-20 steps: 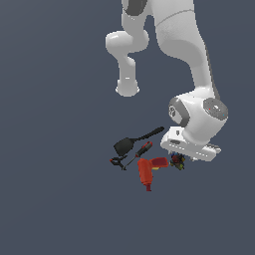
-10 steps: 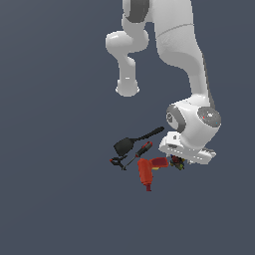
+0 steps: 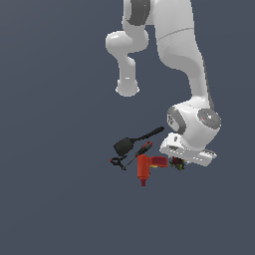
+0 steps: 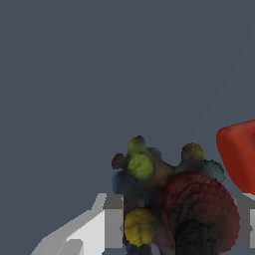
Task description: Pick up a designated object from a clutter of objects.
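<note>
The designated object, a small dark lump with red, yellow and blue bits, lies at the end of the clutter on the exterior view's right. It fills the lower middle of the wrist view. My gripper is low over it, under the white hand. In the wrist view the gripper has a grey finger against each side of the lump, shut on it. The lump sits at floor level. The red power drill lies right beside it, and its red body shows in the wrist view.
The rest of the heap lies towards the exterior view's left: a black spatula, a red-handled screwdriver and a small black tool. They all lie on a plain dark grey floor.
The hand came down onto the lump between one second and half a second ago, and has held about the same place since. The clutter has not moved, except for the red power drill.
</note>
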Available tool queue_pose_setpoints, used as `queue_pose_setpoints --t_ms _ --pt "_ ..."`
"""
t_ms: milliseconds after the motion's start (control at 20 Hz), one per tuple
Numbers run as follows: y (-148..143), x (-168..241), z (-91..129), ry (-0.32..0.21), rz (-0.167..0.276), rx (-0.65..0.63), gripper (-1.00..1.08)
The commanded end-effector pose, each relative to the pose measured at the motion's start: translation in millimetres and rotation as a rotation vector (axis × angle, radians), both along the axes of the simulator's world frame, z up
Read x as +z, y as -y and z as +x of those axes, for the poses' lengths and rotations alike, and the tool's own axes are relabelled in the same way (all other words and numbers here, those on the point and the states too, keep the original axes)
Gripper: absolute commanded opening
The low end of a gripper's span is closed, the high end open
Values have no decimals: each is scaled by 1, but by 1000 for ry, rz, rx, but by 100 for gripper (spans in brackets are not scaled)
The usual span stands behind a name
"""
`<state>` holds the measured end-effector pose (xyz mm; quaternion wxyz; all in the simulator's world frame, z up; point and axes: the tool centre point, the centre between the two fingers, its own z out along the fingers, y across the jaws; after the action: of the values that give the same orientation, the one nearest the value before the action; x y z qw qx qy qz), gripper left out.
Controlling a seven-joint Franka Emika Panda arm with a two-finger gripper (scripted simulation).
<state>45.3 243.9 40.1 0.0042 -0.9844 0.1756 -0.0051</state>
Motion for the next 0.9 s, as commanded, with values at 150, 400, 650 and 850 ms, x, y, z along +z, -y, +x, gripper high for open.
queue_pose_setpoints --t_ms 150,400,650,850 --pt "5 -10 -2 -11 -7 -3 -100" --pt "0 1 1 2 1 1 -100" --pt "4 17 4 1 0 1 -100" --pt "11 41 9 0 0 1 -100"
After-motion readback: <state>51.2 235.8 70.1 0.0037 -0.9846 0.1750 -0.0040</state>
